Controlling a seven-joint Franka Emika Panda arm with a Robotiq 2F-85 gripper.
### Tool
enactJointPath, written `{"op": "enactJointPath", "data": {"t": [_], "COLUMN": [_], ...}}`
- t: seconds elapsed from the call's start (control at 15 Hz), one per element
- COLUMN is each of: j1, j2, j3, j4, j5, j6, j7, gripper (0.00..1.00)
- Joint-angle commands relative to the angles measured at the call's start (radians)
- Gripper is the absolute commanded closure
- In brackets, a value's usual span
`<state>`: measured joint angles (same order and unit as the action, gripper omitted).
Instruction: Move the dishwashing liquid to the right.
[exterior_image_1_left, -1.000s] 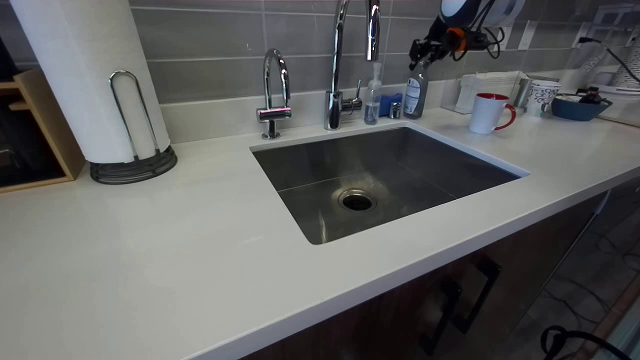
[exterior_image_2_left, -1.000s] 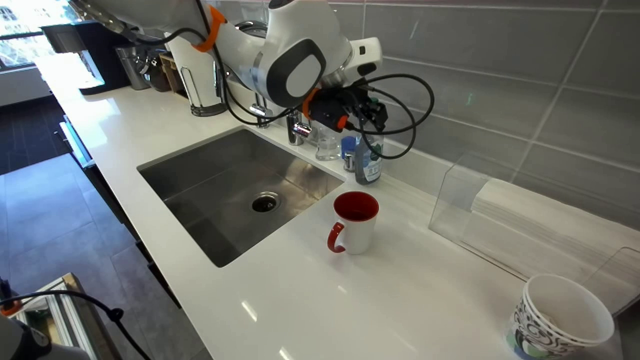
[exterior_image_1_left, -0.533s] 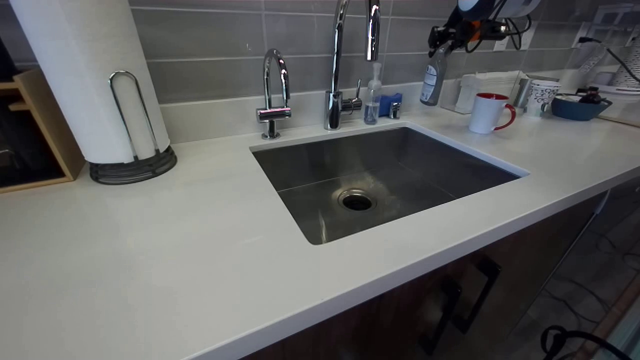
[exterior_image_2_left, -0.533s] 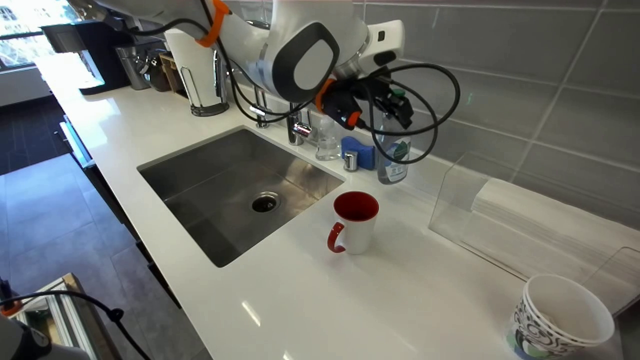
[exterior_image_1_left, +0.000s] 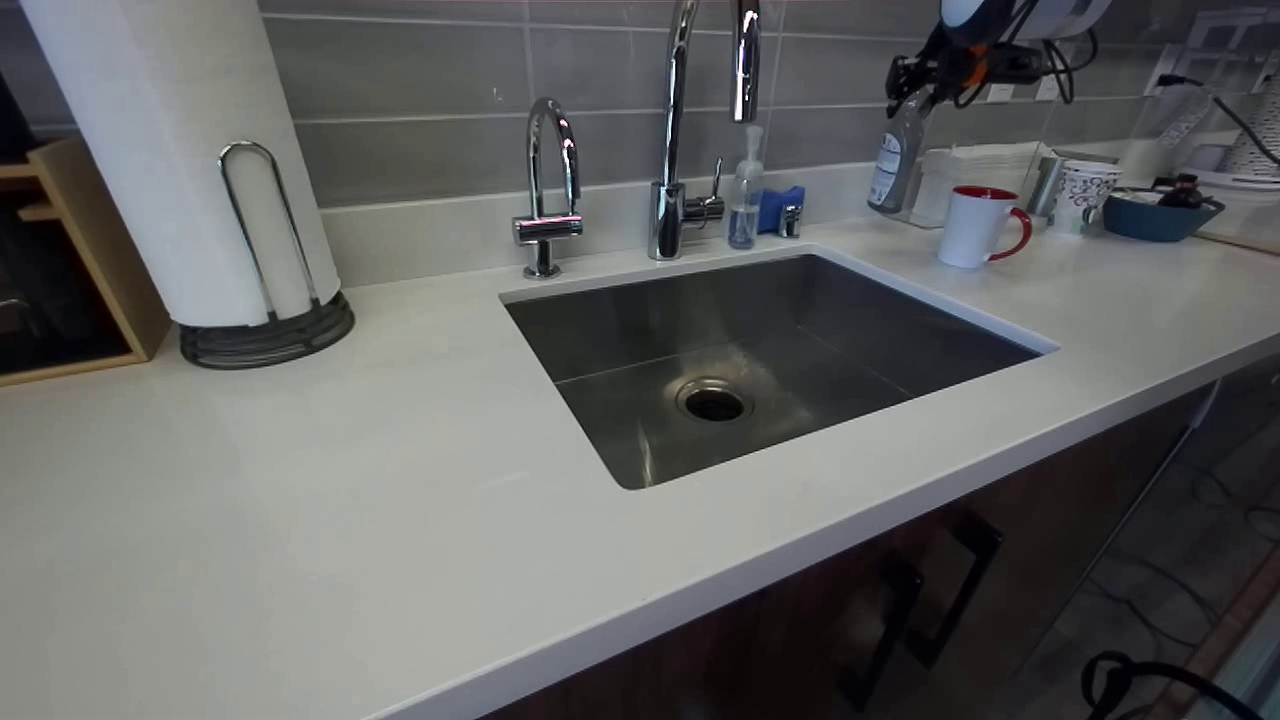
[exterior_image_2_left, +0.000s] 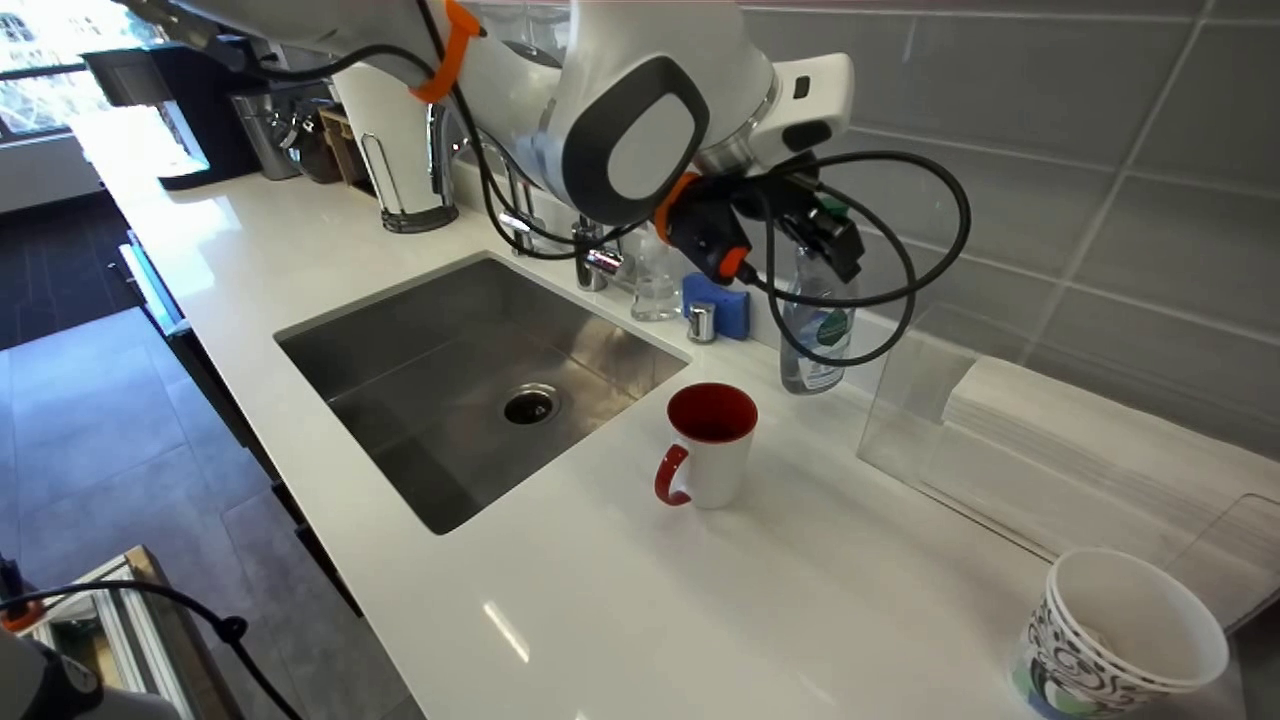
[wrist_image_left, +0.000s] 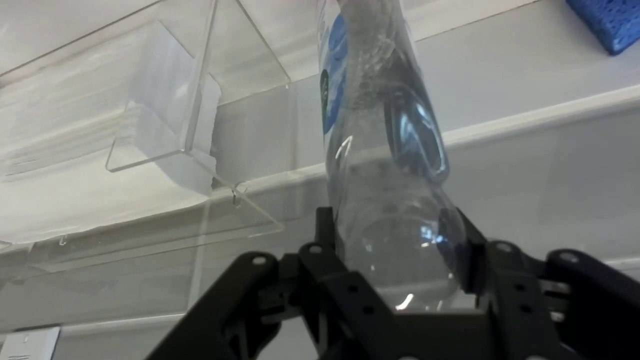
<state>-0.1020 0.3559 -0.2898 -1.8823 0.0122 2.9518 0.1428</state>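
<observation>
The claw (wrist_image_left: 397, 250) pinches the bottle (exterior_image_1_left: 900, 152) from 2 sides near its top. The bottle is tilted; whether its base touches the counter (exterior_image_2_left: 560, 600) I cannot tell. It is between the sponge (exterior_image_2_left: 722, 305) and the clear holder (exterior_image_2_left: 905, 390), nearer the wall (exterior_image_2_left: 1000, 100) than the mug (exterior_image_2_left: 722, 465). Beyond are the sink (exterior_image_1_left: 650, 320), 2 taps (exterior_image_1_left: 666, 225) and, well apart, the patterned cups (exterior_image_2_left: 1080, 640).

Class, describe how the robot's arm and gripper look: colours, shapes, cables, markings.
The arm is white and rounded, with a dark ring framing a pale grey joint cover, orange bands and looped black cables. The gripper is black, with jointed fingers showing round grey pins.
</observation>
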Motion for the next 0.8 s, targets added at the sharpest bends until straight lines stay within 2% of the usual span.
{"op": "enactJointPath", "data": {"t": [0.0, 0.33, 0.6, 0.73], "j1": [-0.068, -0.113, -0.188, -0.241], "j2": [0.017, 0.037, 0.058, 0.076], "j3": [0.073, 0.099, 0.174, 0.236], "j4": [0.019, 0.040, 0.073, 0.100], "j5": [0.033, 0.030, 0.072, 0.108], "j6": [0.017, 0.011, -0.002, -0.006], "j7": [-0.051, -0.088, -0.167, -0.221], "gripper": [0.70, 0.70, 0.70, 0.70]}}
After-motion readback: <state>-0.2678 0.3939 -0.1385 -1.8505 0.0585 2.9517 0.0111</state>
